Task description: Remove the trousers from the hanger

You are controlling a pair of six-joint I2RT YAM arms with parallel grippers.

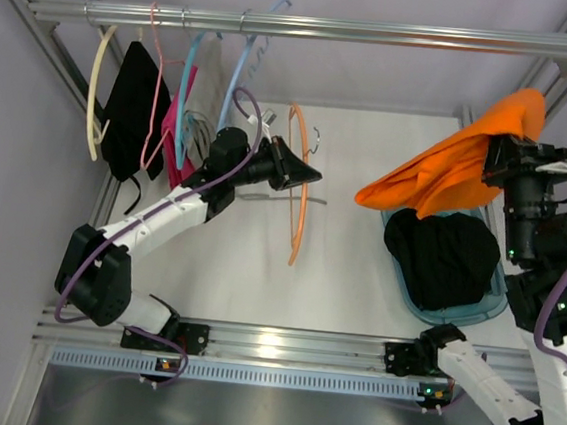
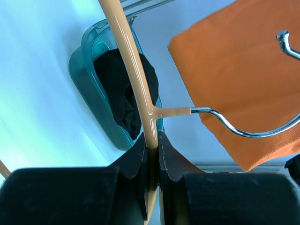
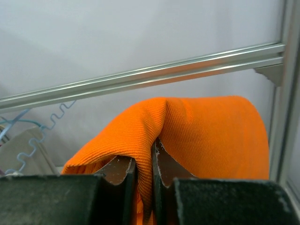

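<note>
My left gripper [image 1: 307, 175] is shut on a bare orange hanger [image 1: 299, 189] and holds it above the table's middle; the wrist view shows the bar pinched between the jaws [image 2: 151, 140]. My right gripper [image 1: 490, 157] is shut on the orange trousers [image 1: 459, 164], lifted free of the hanger and hanging over a teal bin [image 1: 491, 298]. A fold of the cloth is clamped between the jaws [image 3: 150, 140]. Black trousers [image 1: 445, 253] lie in the bin. Another black garment [image 1: 132, 113] hangs on the rail at the left.
A metal rail [image 1: 311, 26] crosses the back with several hangers: yellow [image 1: 94, 94], pink [image 1: 155, 90], blue [image 1: 238, 78], and a pink garment [image 1: 175, 137]. Frame posts stand at both back corners. A metal track [image 1: 281, 343] runs along the near edge.
</note>
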